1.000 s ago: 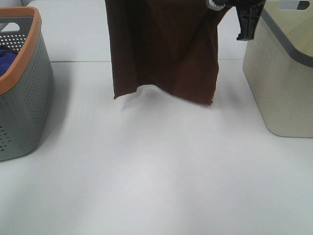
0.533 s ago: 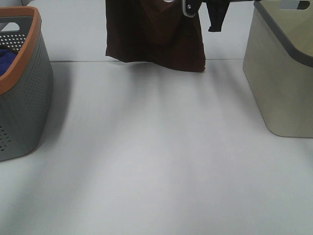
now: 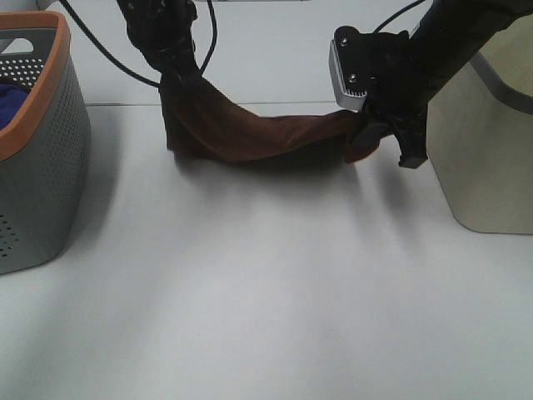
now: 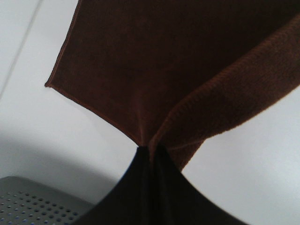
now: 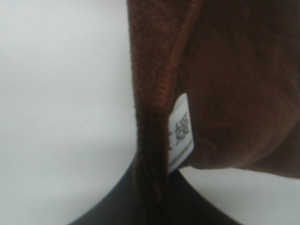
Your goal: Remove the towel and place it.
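The brown towel (image 3: 250, 133) sags between my two grippers over the far middle of the white table (image 3: 266, 292), its lower edge on or just above the surface. My left gripper (image 3: 171, 77) is shut on its left corner; in the left wrist view (image 4: 150, 150) the cloth (image 4: 178, 61) fans out from the closed jaws. My right gripper (image 3: 366, 125) is shut on its right corner; the right wrist view (image 5: 157, 183) shows the hemmed edge (image 5: 159, 84) and a white care label (image 5: 180, 131) at the jaws.
A grey basket with an orange rim (image 3: 33, 167) stands at the left edge and holds blue fabric (image 3: 10, 98). A beige basket with a grey rim (image 3: 487, 142) stands at the right edge, close to my right gripper. Black cables (image 3: 100, 50) hang behind the left arm.
The towel hung high in a vertical sheet; both grippers have come down into view and spread apart, so it now droops low between them at the table.
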You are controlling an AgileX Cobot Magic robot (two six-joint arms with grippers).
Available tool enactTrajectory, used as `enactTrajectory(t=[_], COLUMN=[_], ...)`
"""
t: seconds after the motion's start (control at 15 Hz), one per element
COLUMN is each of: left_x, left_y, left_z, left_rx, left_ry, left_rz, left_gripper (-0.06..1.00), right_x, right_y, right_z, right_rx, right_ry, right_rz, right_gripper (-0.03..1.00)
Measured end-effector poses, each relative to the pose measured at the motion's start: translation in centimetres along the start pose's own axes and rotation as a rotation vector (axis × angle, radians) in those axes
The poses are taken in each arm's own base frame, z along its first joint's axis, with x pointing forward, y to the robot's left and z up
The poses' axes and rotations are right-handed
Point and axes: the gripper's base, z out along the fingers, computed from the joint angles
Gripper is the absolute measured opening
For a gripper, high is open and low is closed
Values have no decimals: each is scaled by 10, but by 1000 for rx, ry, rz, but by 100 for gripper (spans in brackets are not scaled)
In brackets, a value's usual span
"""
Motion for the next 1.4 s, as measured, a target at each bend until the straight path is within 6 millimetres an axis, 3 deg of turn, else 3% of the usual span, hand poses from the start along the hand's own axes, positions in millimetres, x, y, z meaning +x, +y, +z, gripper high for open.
enactTrajectory(t=[0.13,0.4,0.53,0.8,1.0,1.27,1.4], left_x=[5,29,39,69,79,79,85], left_y=[-8,-32,-39,-63,-73,-74,-77], left_z=[11,44,46,47,52,52,54], left_rx=[68,211,237,332,385,389,402], left_ry=[26,130,164,241,265,260,277], left_rz=[32,46,48,61,87,100,98], left_gripper=[0,0,0,0,0,0,0], right_x=[-7,-13,-10,-2,-13,-10,-4], right_y=[17,27,37,82,87,93,108], right_z=[-3,-6,-4,14,18,21,25], right_rx=[-191,-315,-375,-528,-506,-513,-555], right_ry=[-63,-90,-76,-6,6,77,115], right_rz=[117,308,346,370,475,717,790], right_gripper=[2,2,2,2,2,3,10])
